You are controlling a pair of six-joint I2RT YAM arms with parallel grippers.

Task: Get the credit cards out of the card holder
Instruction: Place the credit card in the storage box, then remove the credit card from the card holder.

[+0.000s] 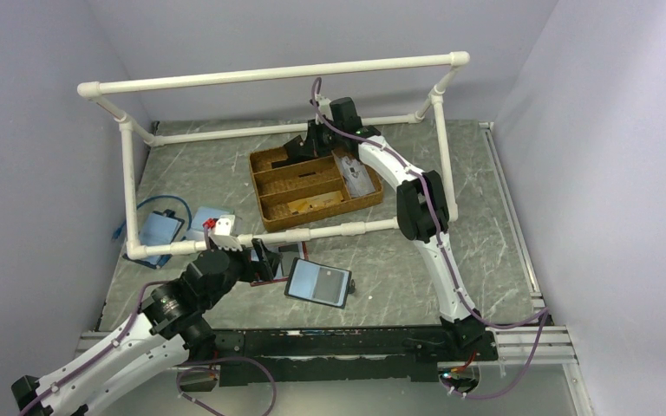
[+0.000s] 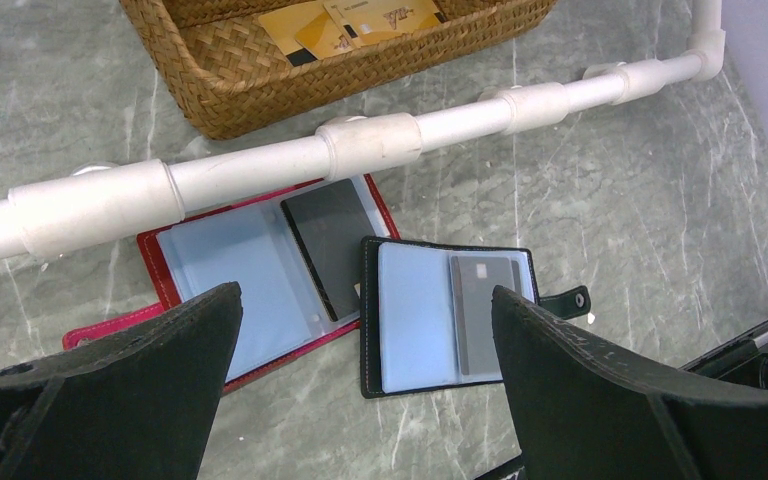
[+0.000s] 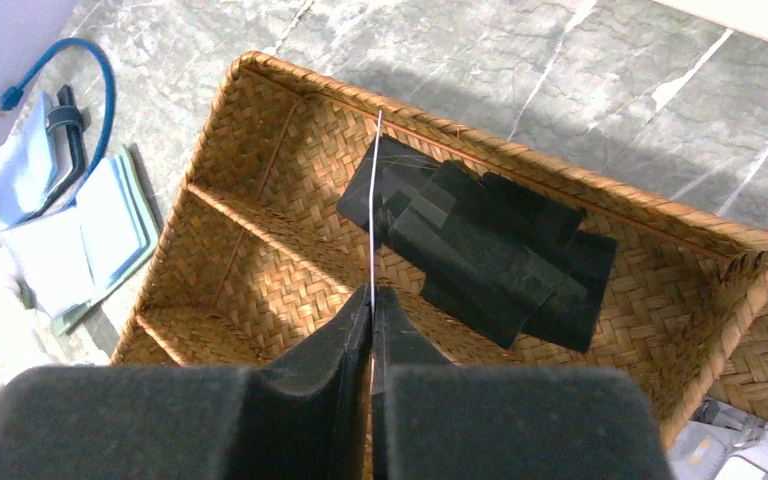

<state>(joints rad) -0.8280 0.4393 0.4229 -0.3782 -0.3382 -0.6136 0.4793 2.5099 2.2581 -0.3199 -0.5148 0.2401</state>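
Note:
The black-edged card holder (image 2: 415, 325) lies open on the table, light blue sleeves up, with a grey credit card (image 2: 482, 312) in its right half. My left gripper (image 2: 365, 298) hangs open just above it, one finger on each side; in the top view this gripper (image 1: 264, 258) hides none of the holder. My right gripper (image 3: 371, 298) is over the far compartment of the wicker basket (image 3: 260, 90), shut on a thin credit card (image 3: 374, 200) seen edge-on. In the top view the right gripper (image 1: 300, 149) is at the basket's back left.
A red-edged holder (image 2: 165, 262) lies open left of the black one, partly under the white pipe frame (image 2: 260, 175). Dark flat pieces (image 3: 480, 250) lie in the basket's far compartment and yellow cards (image 2: 350, 25) in the near one. Bare table lies right of the holders. Blue items (image 1: 160, 227) lie far left.

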